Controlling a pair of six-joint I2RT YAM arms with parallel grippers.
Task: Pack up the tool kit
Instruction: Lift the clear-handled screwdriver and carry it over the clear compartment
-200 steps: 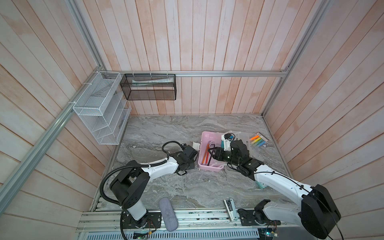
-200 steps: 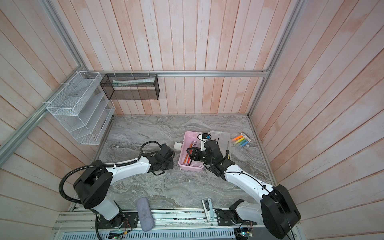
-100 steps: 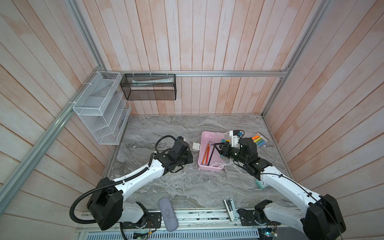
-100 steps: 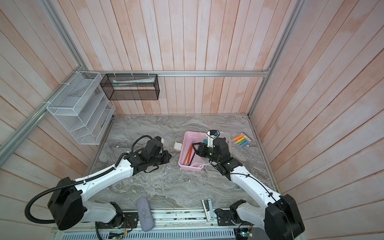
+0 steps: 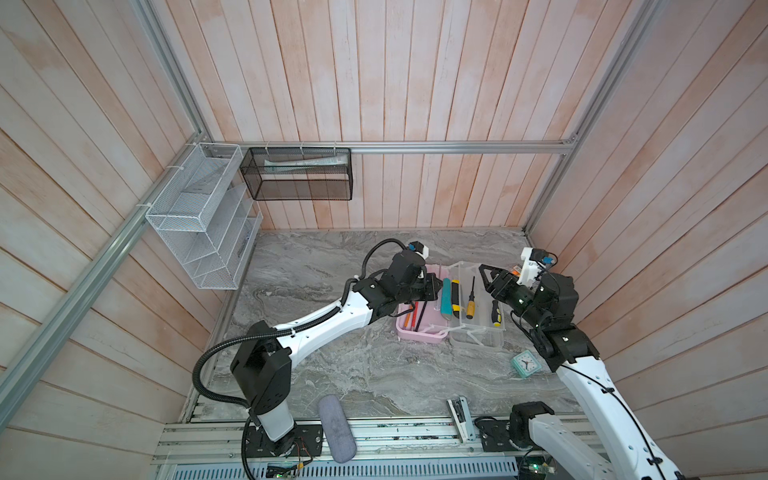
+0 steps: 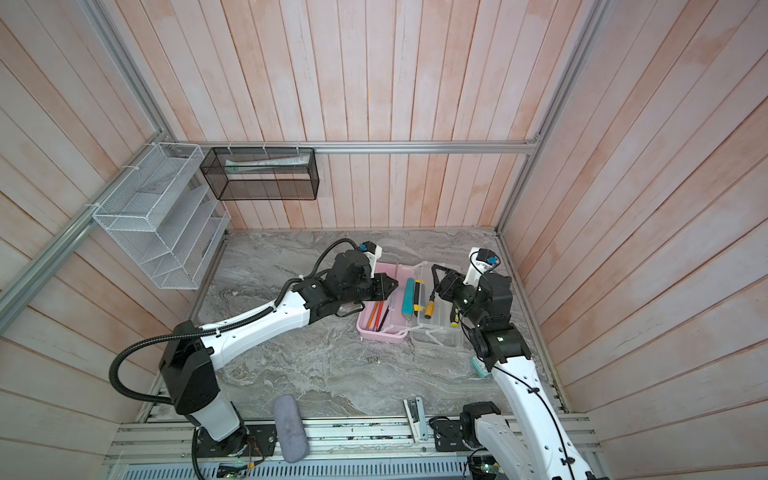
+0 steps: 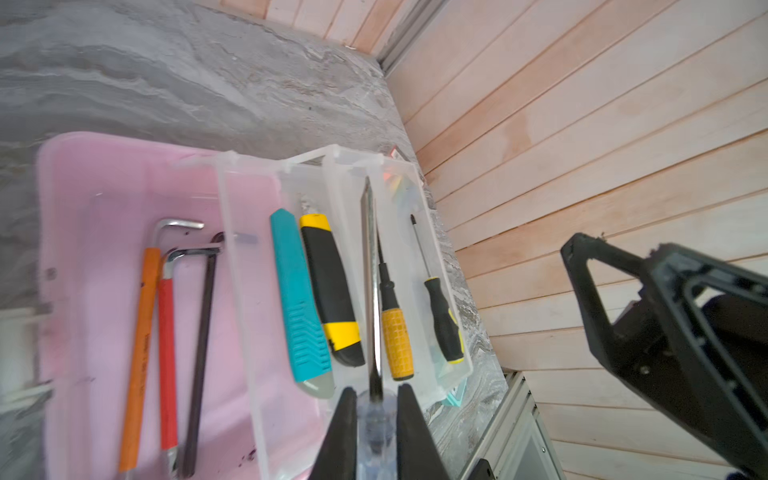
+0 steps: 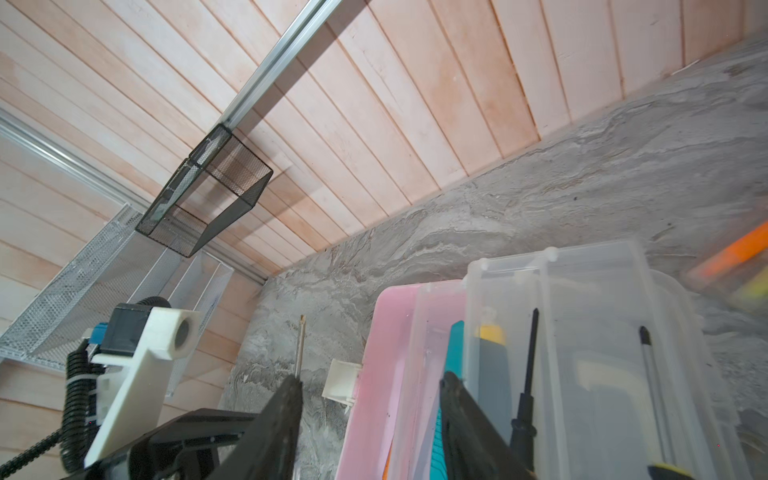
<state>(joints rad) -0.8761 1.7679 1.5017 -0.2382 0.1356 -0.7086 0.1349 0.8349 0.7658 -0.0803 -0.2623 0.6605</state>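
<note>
The pink tool kit box (image 5: pixel 419 337) (image 7: pixel 104 187) lies open with its clear divided lid (image 5: pixel 478 337) (image 7: pixel 332 166) beside it. Hex keys (image 7: pixel 166 311) rest in the pink half. The clear half holds a teal tool (image 5: pixel 446 297) (image 7: pixel 297 291), a black-yellow cutter (image 7: pixel 328 282) and two small screwdrivers (image 7: pixel 397 340). My left gripper (image 5: pixel 434 286) (image 7: pixel 376 399) hovers over the box, shut on a clear-handled screwdriver (image 7: pixel 370 270) whose shaft points across the lid. My right gripper (image 5: pixel 486 278) (image 8: pixel 370 390) stands open and empty at the lid's far right edge.
A grey pouch (image 5: pixel 336 428) and a stapler (image 5: pixel 457 411) lie at the front edge. A teal clock (image 5: pixel 525 363) sits by the right arm. Highlighters (image 8: pixel 731 257) lie blurred beyond the lid. A white wire rack (image 5: pixel 199 216) and a black mesh basket (image 5: pixel 297 174) hang on the walls.
My left arm swung right and stretched out until its gripper came over the box. My right gripper drew back to the right, uncovering the clear lid.
</note>
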